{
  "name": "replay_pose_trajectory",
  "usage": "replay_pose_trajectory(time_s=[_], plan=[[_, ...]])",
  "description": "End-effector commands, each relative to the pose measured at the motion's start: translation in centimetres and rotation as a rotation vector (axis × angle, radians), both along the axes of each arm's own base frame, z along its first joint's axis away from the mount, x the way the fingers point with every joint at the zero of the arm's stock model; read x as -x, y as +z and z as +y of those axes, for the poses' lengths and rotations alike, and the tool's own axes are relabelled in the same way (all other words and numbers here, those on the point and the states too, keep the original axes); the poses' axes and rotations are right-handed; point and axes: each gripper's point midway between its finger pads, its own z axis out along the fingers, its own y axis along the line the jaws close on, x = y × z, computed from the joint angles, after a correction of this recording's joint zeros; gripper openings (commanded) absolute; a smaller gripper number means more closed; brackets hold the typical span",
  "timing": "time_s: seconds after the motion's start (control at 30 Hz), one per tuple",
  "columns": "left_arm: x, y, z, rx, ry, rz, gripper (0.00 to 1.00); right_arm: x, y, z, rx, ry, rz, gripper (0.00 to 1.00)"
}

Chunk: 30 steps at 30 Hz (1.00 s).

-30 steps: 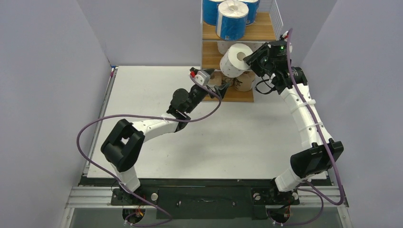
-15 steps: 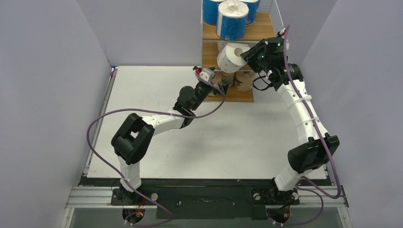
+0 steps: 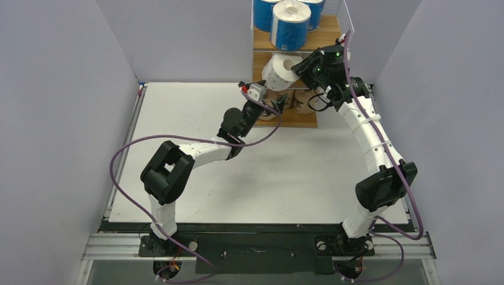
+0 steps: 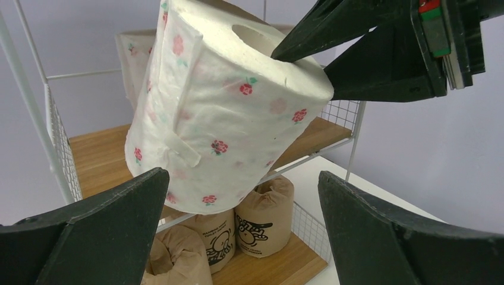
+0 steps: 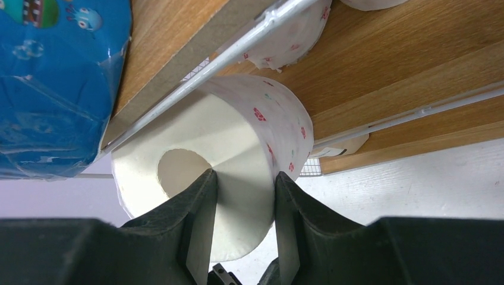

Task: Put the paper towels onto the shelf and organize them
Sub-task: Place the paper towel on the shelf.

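Note:
The shelf [image 3: 328, 40] stands at the table's far edge. Blue paper towels [image 3: 290, 24] fill its top board and brown ones [image 3: 306, 102] sit on the bottom board. My right gripper [image 3: 303, 66] is shut on a white, pink-dotted roll [image 3: 278, 70], held tilted at the front of the middle tier. In the right wrist view one finger sits in the core and one outside the roll [image 5: 249, 136]. My left gripper [image 3: 279, 107] hangs open just below that roll [image 4: 226, 113], in front of the brown rolls [image 4: 264, 217], holding nothing.
Another white dotted roll [image 5: 291, 41] lies deeper on the middle board [image 5: 404, 65]. The top tier's wire rail [image 5: 238, 50] passes close over the held roll, beside a blue roll [image 5: 53, 83]. Grey walls enclose the white table [image 3: 238, 178].
My right gripper has carried the white roll a little to the left along the middle tier. My left arm reached forward towards the shelf.

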Motion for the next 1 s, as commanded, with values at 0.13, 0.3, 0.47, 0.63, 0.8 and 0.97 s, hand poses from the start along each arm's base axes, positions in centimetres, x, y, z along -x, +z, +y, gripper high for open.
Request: replay_pose_trajectory(time_s=[0.13,0.3,0.47,0.63,0.8,0.97], plan=[[-0.5,4.4,1.4,0.063,0.065,-0.082,0.96,-0.7,3.7,1.4,-0.062,0.02,-0.103,0.3],[-1.6,4.3,2.3,0.078,0.137,-0.047,0.96,-0.7,3.8,1.9,-0.066,0.042,-0.104,0.36],[-2.2,4.5,2.8,0.09,0.173,-0.028,0.96,-0.6,3.6,2.3,-0.067,0.06,-0.097,0.42],[-2.6,4.5,3.0,0.096,0.187,-0.013,0.96,-0.2,3.9,2.5,-0.072,0.074,-0.1,0.46],[-2.9,4.5,3.4,0.098,0.207,-0.004,0.96,0.2,4.3,2.2,-0.064,0.071,-0.11,0.49],[-3.3,4.6,4.1,0.096,0.238,0.006,0.96,0.9,4.8,1.5,-0.056,0.065,-0.124,0.5]])
